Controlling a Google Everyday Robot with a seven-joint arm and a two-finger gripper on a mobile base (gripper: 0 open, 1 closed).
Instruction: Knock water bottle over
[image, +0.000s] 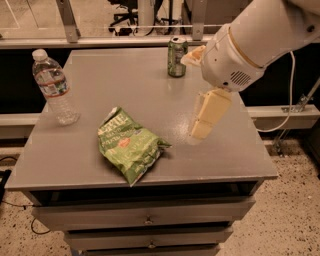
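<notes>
Gripper (206, 116) is hovering low over the table (240, 160) beside the chip bag (131, 145); whether it is open or closed, you cannot tell. You are probably approaching: the water bottle (54, 86) is standing upright, well apart at view-left, needing a sideways push near its cap.

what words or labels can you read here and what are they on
None reads clearly.
water bottle label: print too blurred.
green chip bag: white lettering and a red logo, unreadable.
green can: print too small.
end effector, over the right side of the table: no markings seen.
</notes>
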